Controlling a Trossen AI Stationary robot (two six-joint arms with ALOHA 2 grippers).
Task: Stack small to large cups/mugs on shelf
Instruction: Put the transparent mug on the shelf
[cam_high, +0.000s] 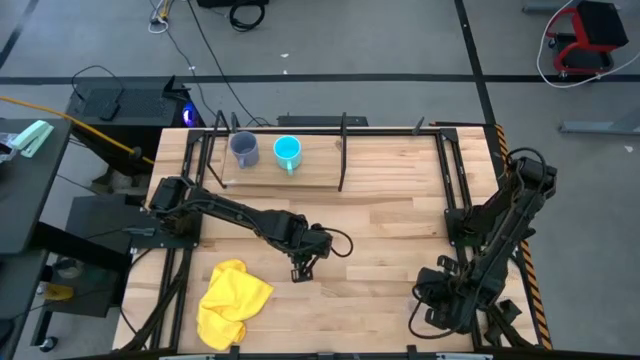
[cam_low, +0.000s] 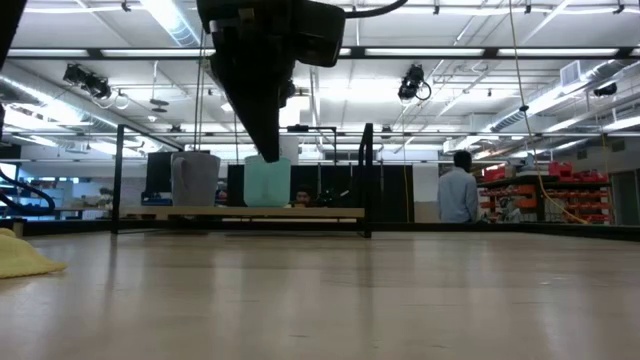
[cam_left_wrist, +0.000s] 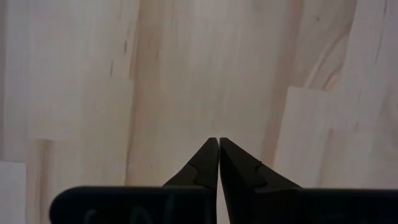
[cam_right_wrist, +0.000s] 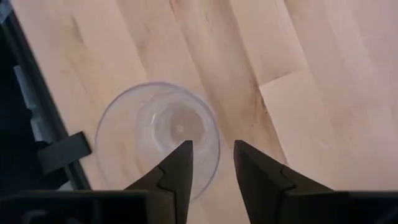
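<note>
Two mugs (cam_high: 265, 151), one clear cup (cam_right_wrist: 158, 134)

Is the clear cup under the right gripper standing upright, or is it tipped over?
Upright: the right wrist view looks straight down into the clear cup, showing its round rim and its bottom. It looks empty.

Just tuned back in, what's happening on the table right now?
Two mugs, the grey-blue mug and the cyan mug, stand side by side on the shelf. The right gripper hangs open just above the clear cup, which stands on the tabletop near the table's right edge. The left gripper is shut and empty over bare wood mid-table. A yellow cloth lies near the front left.
</note>
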